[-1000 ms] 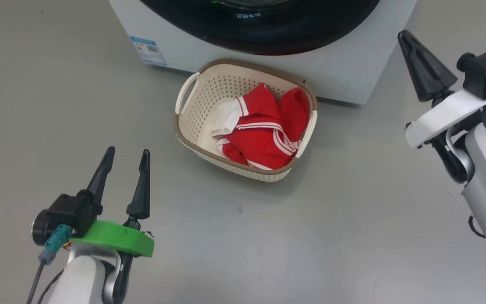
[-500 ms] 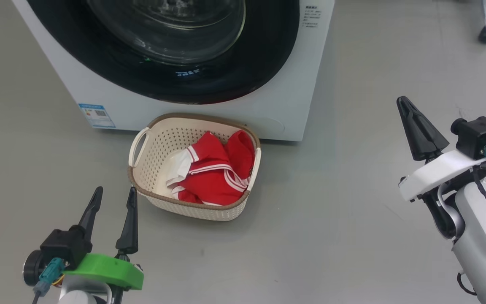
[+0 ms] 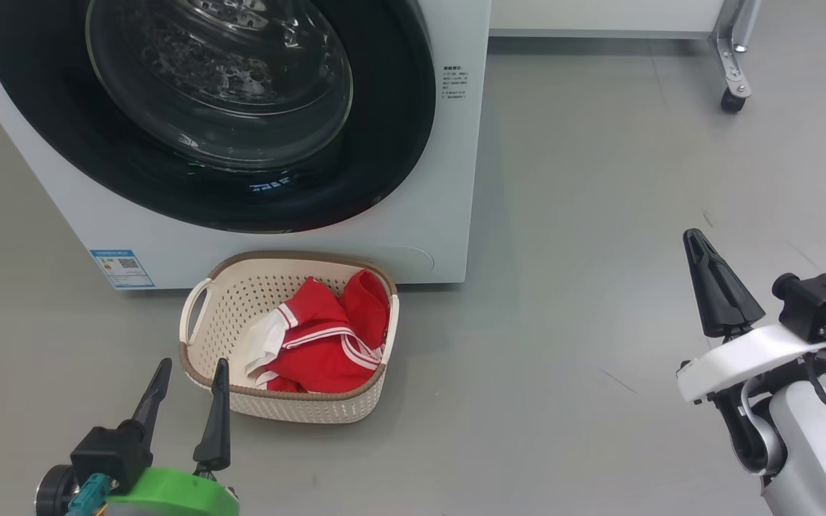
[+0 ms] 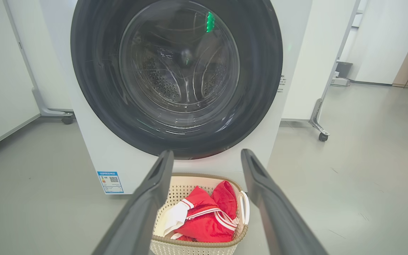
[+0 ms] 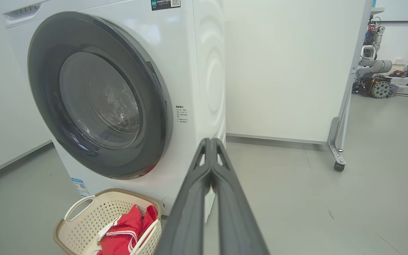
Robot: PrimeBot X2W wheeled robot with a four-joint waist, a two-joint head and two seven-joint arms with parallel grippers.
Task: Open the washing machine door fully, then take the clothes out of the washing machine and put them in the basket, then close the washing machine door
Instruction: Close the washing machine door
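The white washing machine [image 3: 449, 165] [image 4: 296, 46] [image 5: 204, 53] stands on the grey floor with its black-rimmed glass door [image 3: 212, 107] [image 4: 175, 74] [image 5: 97, 95] flat against its front. Right before it sits the cream basket [image 3: 219, 304] [image 4: 175, 244] [image 5: 80, 226], holding red clothes [image 3: 327, 344] [image 4: 204, 219] [image 5: 126, 233] with white stripes and a white piece. My left gripper [image 3: 191, 367] [image 4: 205, 157] is open and empty, low at the left, just short of the basket's near rim. At the right, well clear of machine and basket, my right gripper [image 3: 692, 236] [image 5: 210, 141] is shut on nothing.
A blue label [image 3: 120, 267] sticks to the washer's lower left front. A white panel on a castor foot [image 3: 732, 100] [image 5: 338, 164] stands behind and to the right. Open grey floor lies between the basket and my right arm. Other equipment [image 5: 377, 78] sits far off.
The head camera has tilted up, so more of the washer door shows and the basket sits lower and further left in the view. Both grippers keep their states.
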